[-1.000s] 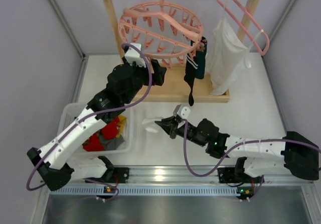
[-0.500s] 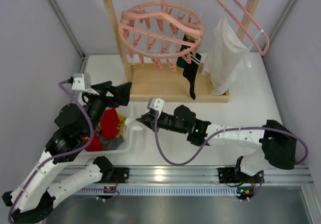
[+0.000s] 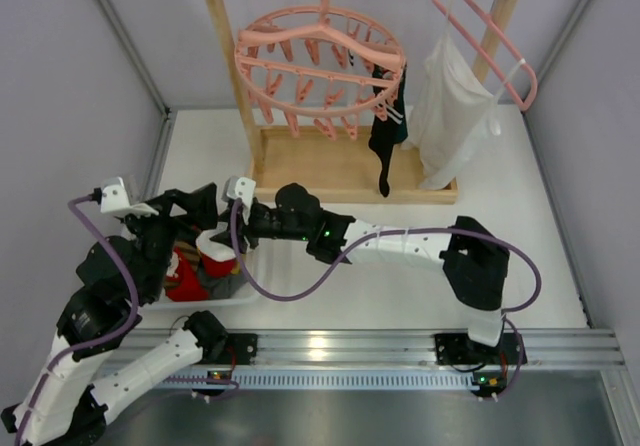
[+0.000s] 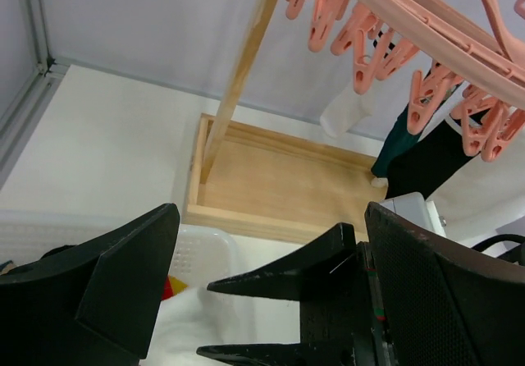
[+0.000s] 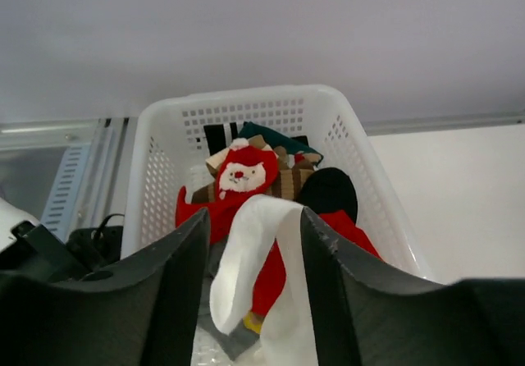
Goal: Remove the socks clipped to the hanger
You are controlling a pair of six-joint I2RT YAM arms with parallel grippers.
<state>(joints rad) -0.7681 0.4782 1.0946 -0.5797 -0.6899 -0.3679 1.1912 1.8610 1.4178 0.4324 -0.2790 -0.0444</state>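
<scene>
- The white sock [image 5: 261,259] is coming loose from the opening right fingers [image 5: 193,251], directly above the basket [image 5: 156,177]. It is draping doubled over, with its long axis running down toward the basket's contents.
- Inside the basket, a red-and-white sock with a face [image 5: 239,177] and a black sock [image 5: 328,192] are lying among bits of teal and striped fabric.
- The hanger [image 3: 300,51] is hanging from the wooden rack [image 3: 320,166], well beyond the basket.
- Two socks are hanging clipped on the hanger's side away from the basket: a black sock with white stripes [image 3: 381,156] and, just beside it, a dark teal sock [image 3: 400,131]. Their long axes are running vertically, with the toes pointing down at the rack's base.
- The left fingers [image 4: 148,251] are spreading wide and gripping nothing. They are hovering by the basket's rack-side rim and aiming toward the rack.
- The right wrist view is most clearly showing the basket's contents and the sock's fold.
- The left wrist view is showing the clips from below, plus the right fingers' black tips.
- Only the top view is showing the whole ring and the large white garment [image 3: 450,116], which is hanging farther from the basket than the clipped socks.
</scene>
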